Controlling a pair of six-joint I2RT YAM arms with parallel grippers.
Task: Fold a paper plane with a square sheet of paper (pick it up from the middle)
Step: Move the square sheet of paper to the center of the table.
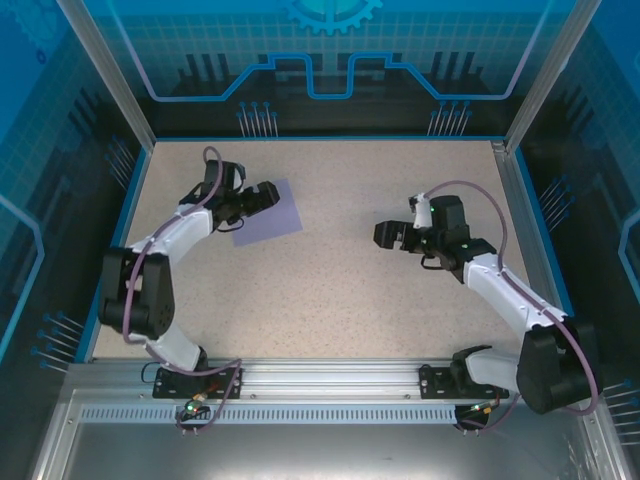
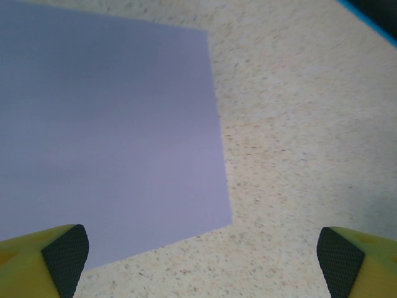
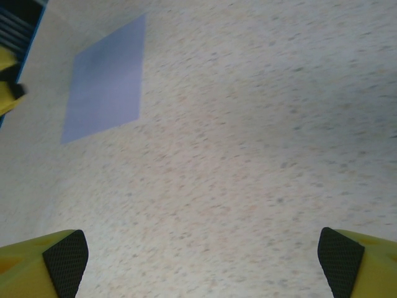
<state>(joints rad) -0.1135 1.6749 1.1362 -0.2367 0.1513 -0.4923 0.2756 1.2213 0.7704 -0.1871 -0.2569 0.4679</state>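
Plainly, the left gripper (image 1: pixel 268 194) (image 2: pixel 203 249) has its jaws spread wide and empty, hanging over the left part of the square sheet of paper (image 1: pixel 276 222) (image 2: pixel 111 136) (image 3: pixel 105 87). The sheet is pale purple, flat and unfolded, on the far left of the speckled table (image 1: pixel 330 290). The right gripper (image 1: pixel 386 236) (image 3: pixel 203 253), equally wide and empty, is well apart to the right.

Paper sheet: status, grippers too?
Left gripper open, at edge of square sheet of paper; right gripper open, well apart. Sheet flat, unfolded, unheld. Nothing blocking.
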